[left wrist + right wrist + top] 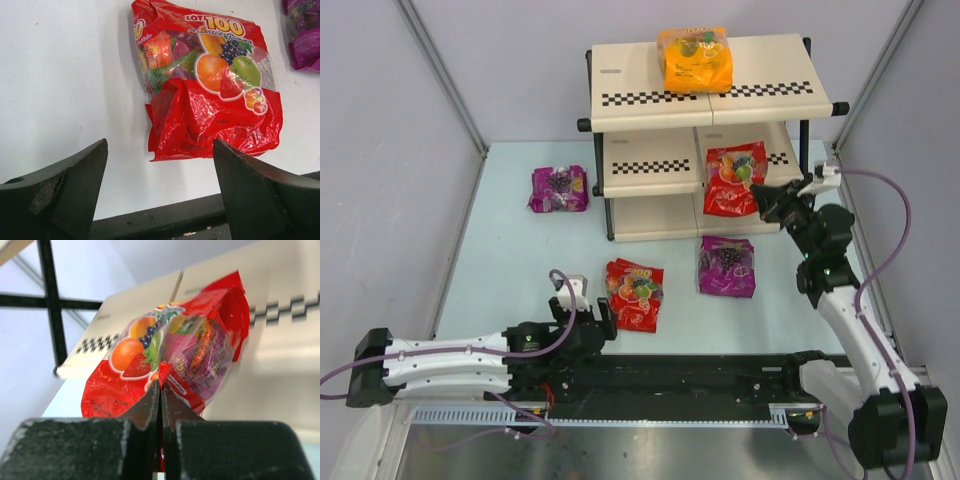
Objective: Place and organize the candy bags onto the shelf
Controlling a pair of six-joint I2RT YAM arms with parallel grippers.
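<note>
Table [510, 250]: shelf [640, 85], 3 candy bags [634, 293]

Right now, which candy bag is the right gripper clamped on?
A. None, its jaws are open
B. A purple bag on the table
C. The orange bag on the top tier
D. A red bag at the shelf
D: in the right wrist view the right gripper is pinched shut on the edge of the red candy bag, with the shelf boards right behind it.

The left arm [450, 360] lies low along the desk's near edge, left tool [605, 318] gaping. The right arm [845, 310] reaches from the near right corner, right tool [160, 390] pinching a red candy bag [200, 350].
</note>
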